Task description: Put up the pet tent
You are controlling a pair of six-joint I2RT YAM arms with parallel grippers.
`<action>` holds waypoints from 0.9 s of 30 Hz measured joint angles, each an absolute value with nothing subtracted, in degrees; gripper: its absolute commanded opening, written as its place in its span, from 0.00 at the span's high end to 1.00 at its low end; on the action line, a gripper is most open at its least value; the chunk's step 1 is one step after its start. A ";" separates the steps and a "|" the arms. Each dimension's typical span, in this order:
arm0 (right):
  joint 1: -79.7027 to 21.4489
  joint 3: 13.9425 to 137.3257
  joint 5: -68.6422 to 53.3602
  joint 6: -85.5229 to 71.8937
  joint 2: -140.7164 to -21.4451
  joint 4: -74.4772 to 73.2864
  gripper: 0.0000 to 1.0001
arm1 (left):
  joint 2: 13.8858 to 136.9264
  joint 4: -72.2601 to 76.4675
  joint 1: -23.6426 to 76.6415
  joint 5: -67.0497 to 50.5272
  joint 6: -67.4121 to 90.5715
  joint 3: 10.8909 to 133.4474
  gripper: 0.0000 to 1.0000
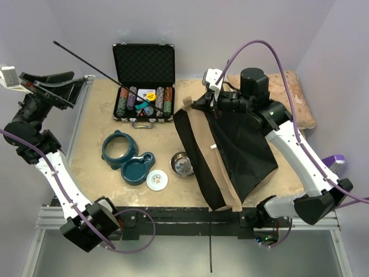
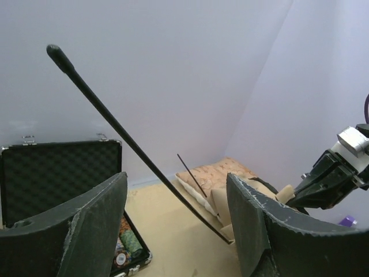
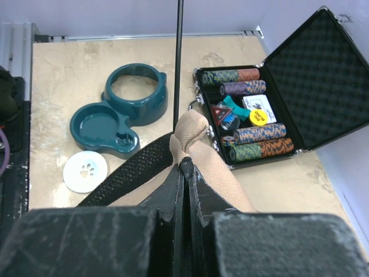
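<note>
table (image 1: pixel 95 109): beige, stone-look slab, matte, filling mid frame of the top view.

pet tent (image 1: pixel 236 150): centre-right of the top view, collapsed. tan canvas outside and black lining showing, fanned from a peak at upper centre down to the near table edge. hangs creased from the right gripper, not standing. judged light, soft and floppy, so it will sag wherever it is not held. best hold looks like the bunched peak where the poles meet, or a pole near its end.

right gripper (image 3: pixel 184 167): jaws pressed together on the tan peak, with no gap showing. a black woven edge curves off to the lower left of that wrist view.

left gripper (image 2: pixel 176 231): raised at the upper left of the top view. its fingers are spread wide with nothing between them.

pillow (image 1: pixel 294 92): upper right, behind the right arm, beige, patterned, plump.

poker chip case (image 1: pixel 143 69): upper centre, lid up, black egg-crate foam, with rows of striped chips inside.

pole (image 1: pixel 104 74): thin black rod with a rounded tip, running from the peak to the upper left. judged stiff but springy, and likely to whip or slip.

teal feeder (image 1: pixel 138 170): lower left of centre, smooth moulded plastic, a ring plus a dish.

steel bowl (image 1: pixel 183 164): just right of the feeder, shiny.

white disc (image 1: pixel 157 180): small, with a paw print.
</note>
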State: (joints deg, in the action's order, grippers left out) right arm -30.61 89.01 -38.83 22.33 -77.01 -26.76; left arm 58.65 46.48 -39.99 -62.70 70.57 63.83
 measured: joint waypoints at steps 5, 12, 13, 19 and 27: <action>-30.61 88.73 -40.51 21.80 -76.29 -26.37 1.00 | 59.16 48.07 -39.99 -58.54 70.87 63.59 0.37; -30.61 88.73 -42.06 21.80 -75.96 -26.33 1.00 | 62.17 51.22 -37.69 -51.66 70.50 63.37 0.47; -30.61 88.73 -42.22 21.82 -75.96 -26.35 1.00 | 62.72 51.22 -37.01 -50.83 70.24 63.37 0.49; -30.61 88.73 -43.16 21.96 -75.96 -26.46 1.00 | 64.45 51.24 -32.16 -46.44 67.66 63.51 0.62; -30.61 88.84 -43.31 22.20 -76.20 -26.63 1.00 | 64.31 48.01 -25.67 -43.31 60.29 66.19 1.00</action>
